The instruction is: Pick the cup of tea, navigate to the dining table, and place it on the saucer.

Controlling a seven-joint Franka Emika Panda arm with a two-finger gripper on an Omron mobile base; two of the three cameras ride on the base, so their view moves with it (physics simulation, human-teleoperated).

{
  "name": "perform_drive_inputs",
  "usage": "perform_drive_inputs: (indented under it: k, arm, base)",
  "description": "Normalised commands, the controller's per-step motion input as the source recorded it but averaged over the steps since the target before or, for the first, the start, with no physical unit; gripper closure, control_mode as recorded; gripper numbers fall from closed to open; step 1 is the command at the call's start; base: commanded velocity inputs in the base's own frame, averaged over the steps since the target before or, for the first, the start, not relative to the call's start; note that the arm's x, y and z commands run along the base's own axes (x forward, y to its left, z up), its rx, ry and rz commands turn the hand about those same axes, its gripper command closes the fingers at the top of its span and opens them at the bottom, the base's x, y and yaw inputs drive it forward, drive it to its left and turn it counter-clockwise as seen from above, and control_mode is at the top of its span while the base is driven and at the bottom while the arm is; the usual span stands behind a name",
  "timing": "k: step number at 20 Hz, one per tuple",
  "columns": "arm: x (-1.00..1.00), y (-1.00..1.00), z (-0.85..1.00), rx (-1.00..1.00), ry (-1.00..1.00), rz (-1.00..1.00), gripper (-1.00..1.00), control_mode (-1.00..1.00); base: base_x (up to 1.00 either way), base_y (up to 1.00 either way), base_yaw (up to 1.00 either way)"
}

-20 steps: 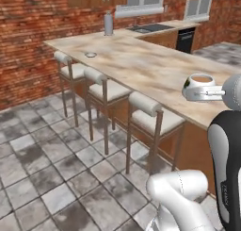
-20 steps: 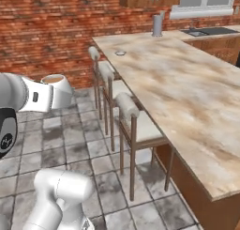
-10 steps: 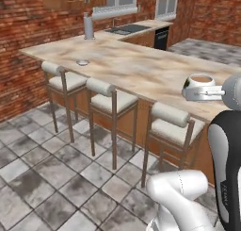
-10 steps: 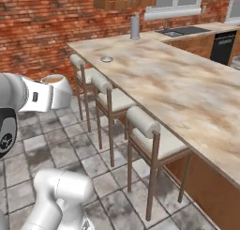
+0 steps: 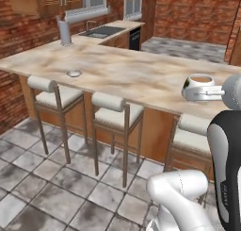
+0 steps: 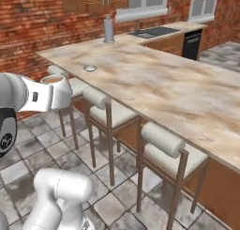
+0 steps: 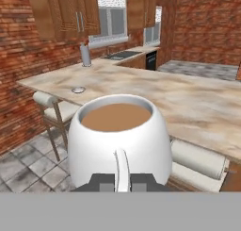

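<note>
Tea fills the cup of tea [image 7: 117,138] (brown, nearly to the rim), whose handle the hand [image 7: 122,182] pinches shut, carried in the air beside the tabletop [image 5: 141,74]. Saucer [image 5: 74,73] sits near its front edge above the stools [image 5: 113,112]. Brick walls, grey tiled floor [image 5: 42,187].

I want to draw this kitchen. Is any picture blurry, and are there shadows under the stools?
Left base view: sharp, evenly lit; only faint shading under the stools. Right base view: the same flat light, no glare on the dining table. Hand view: the cup of tea looms big and crisp.
</note>
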Motion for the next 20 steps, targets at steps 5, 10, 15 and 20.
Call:
perform_drive_inputs:
  k: [5, 10, 15, 20]
  arm:
    - [0.00, 0.00, 0.00, 0.00, 0.00, 0.00, 1.00, 1.00]
    - [0.00, 0.00, 0.00, 0.00, 0.00, 0.00, 1.00, 1.00]
    - [0.00, 0.00, 0.00, 0.00, 0.00, 0.00, 1.00, 1.00]
    - [0.00, 0.00, 0.00, 0.00, 0.00, 0.00, 1.00, 1.00]
  base:
    - [0.54, 1.00, -0.40]
    - [0.52, 1.00, -0.39]
    - [0.52, 1.00, -0.38]
    - [0.50, 1.00, -0.37]
